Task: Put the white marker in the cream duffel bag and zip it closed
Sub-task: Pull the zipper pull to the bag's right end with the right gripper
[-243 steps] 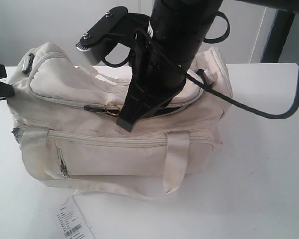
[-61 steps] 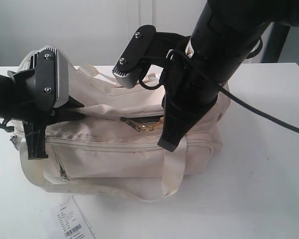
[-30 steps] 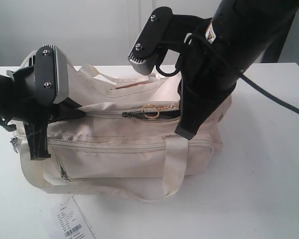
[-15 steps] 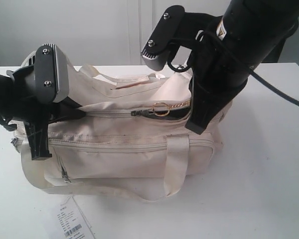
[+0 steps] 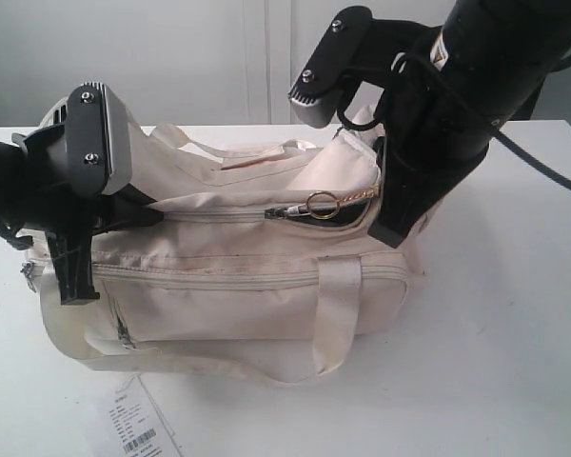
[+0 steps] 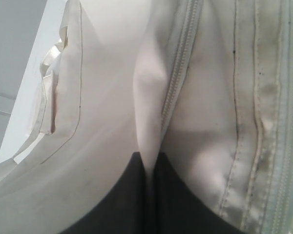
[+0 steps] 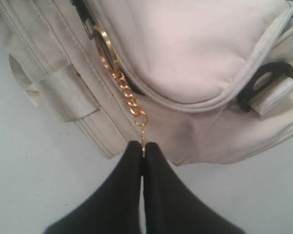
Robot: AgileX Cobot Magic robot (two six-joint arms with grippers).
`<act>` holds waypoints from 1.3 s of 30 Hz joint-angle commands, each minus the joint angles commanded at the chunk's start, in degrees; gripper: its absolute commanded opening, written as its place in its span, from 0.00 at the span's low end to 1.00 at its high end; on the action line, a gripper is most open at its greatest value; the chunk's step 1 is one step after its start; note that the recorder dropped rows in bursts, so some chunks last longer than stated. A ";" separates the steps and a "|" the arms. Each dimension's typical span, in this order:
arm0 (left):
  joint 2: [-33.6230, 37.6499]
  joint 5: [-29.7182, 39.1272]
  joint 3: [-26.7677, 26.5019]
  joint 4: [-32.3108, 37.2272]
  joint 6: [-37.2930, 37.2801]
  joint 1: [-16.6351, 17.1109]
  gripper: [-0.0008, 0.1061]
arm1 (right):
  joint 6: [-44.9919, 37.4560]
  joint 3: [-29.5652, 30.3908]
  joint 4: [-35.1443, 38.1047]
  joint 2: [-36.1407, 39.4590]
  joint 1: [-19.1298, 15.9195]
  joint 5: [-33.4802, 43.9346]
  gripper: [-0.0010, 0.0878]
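The cream duffel bag lies on its side on the white table. My left gripper is shut on a fold of the bag's fabric beside the top zipper, at the bag's left end. My right gripper is shut on the end of the gold chain charm, which leads to the gold ring on the zipper pull. A short dark gap in the zipper stays open between the pull and the bag's right end. The white marker is hidden.
A flat white barcode label lies on the table in front of the bag's left corner. The shiny strap handle loops down the bag's front. A black strap loop sits at the bag's end.
My right gripper has drawn the chain and zipper pull steadily to the right, so the open gap has shrunk. My left gripper has held the bag's left end in place.
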 joint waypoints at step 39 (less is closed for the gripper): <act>-0.63 -0.13 0.00 0.00 0.00 0.00 0.01 | 0.12 0.00 -3.16 0.00 -6.88 -1.43 0.01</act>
